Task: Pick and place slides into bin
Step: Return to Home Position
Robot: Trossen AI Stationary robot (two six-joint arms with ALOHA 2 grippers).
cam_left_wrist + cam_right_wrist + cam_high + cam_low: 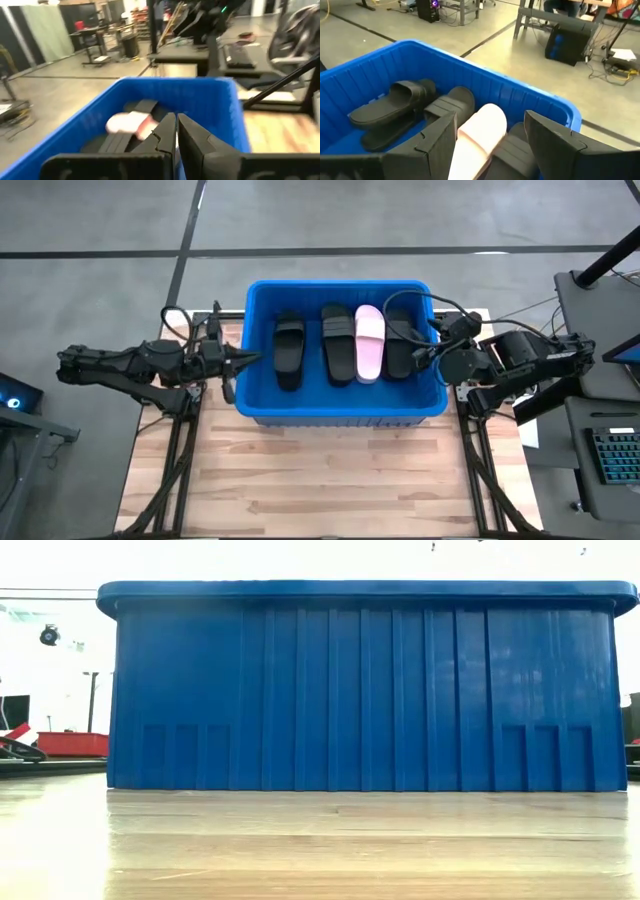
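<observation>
The blue bin point(340, 285) stands mid-table and fills the low view point(360, 690). On its floor lie four black slides point(289, 350) point(338, 342) point(400, 340) and one pale pink slide point(369, 342), side by side but for two black ones stacked at the left end, lengthwise from near to far. My left gripper point(248, 360) is shut and empty at the bin's left rim; its wrist view shows the pink slide point(127, 122) beyond its fingers point(176, 132). My right gripper point(428, 356) is open and empty over the bin's right rim, above the pink slide point(482, 127) and black slides point(395, 112).
Bare wooden tabletop point(330, 470) lies in front of the bin. Cables point(440, 310) run by the right arm near the bin's far right corner. A keyboard point(612, 455) and other equipment stand off the table to the right.
</observation>
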